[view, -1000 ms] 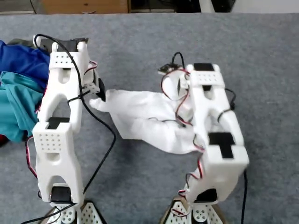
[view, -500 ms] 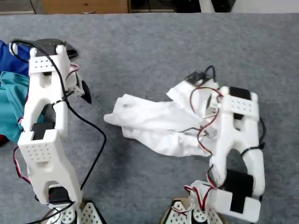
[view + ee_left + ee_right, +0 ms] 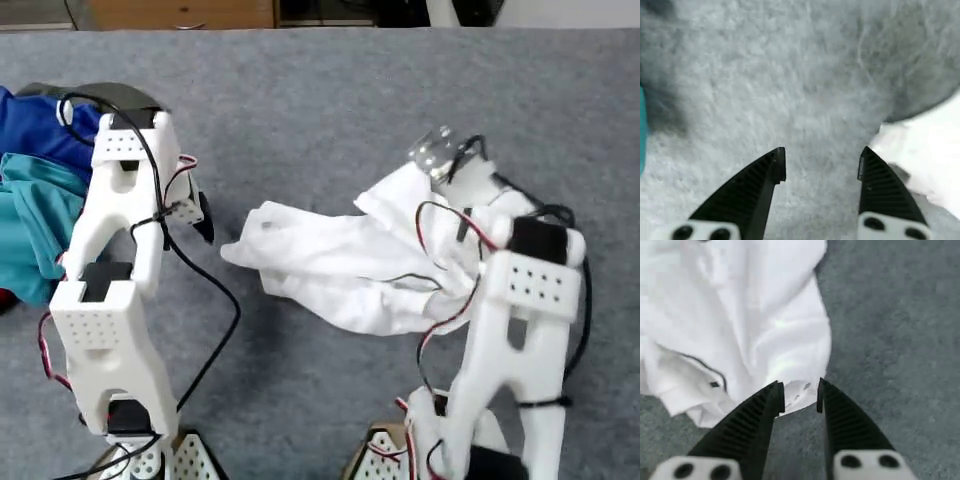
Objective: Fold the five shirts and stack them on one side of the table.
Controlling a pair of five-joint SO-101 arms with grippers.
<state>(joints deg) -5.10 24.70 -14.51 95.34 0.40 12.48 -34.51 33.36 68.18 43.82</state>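
Note:
A crumpled white shirt (image 3: 330, 265) lies in the middle of the grey table. My left gripper (image 3: 203, 215) hangs just left of the shirt's left corner, apart from it. In the left wrist view this gripper (image 3: 822, 162) is open over bare carpet, with the white shirt (image 3: 920, 150) beside one finger. My right arm (image 3: 520, 280) stands at the shirt's right side. The right gripper (image 3: 800, 390) is slightly open above the hem of the white shirt (image 3: 755, 325), with the fabric edge showing between the tips.
A pile of shirts lies at the table's left edge: a blue one (image 3: 40, 130), a teal one (image 3: 35, 220) and a red scrap (image 3: 5, 298). Bare grey carpet (image 3: 330, 110) stretches behind the white shirt and to its right.
The left gripper left the shirt's left corner, swung left, then came partway back. The right arm moved off the shirt to the right, dragging the shirt's right side that way.

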